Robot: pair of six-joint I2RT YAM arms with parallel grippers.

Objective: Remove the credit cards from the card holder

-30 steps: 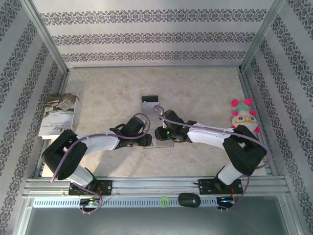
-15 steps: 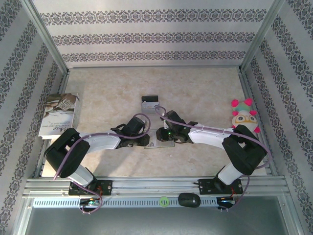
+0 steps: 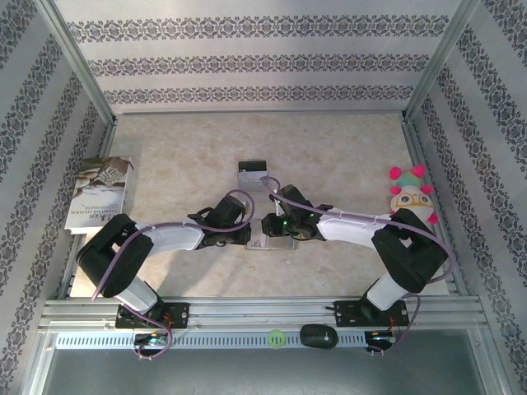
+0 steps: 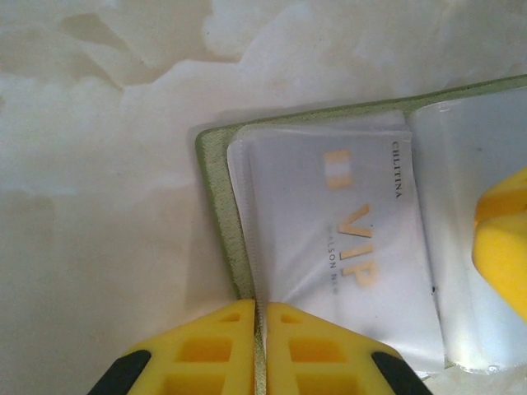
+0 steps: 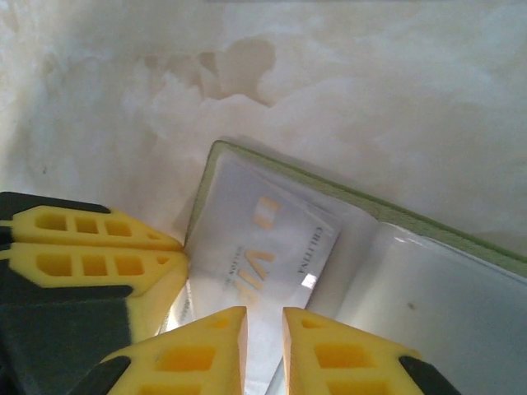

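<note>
The card holder (image 3: 277, 243) lies open on the table between my two grippers, its olive rim (image 4: 216, 206) framing glossy clear pockets. A pale credit card (image 4: 346, 239) printed "VIP" sits inside the left pocket and is also seen in the right wrist view (image 5: 263, 247). My left gripper (image 4: 260, 329) is shut on the holder's olive edge (image 5: 395, 216). My right gripper (image 5: 263, 337) hovers over the near end of that card, jaws a narrow gap apart. One right finger (image 4: 504, 247) shows over the other pocket. Another credit card (image 3: 253, 173) with a black band lies loose farther back.
A printed booklet (image 3: 99, 193) lies at the left wall. A plush toy (image 3: 410, 199) with pink tufts sits at the right wall. Metal frame rails (image 3: 263, 311) and patterned walls enclose the marbled table (image 3: 346, 148).
My left gripper has closed onto the card holder's edge. My right gripper's jaws have narrowed a little, and it has edged slightly closer over the holder.
</note>
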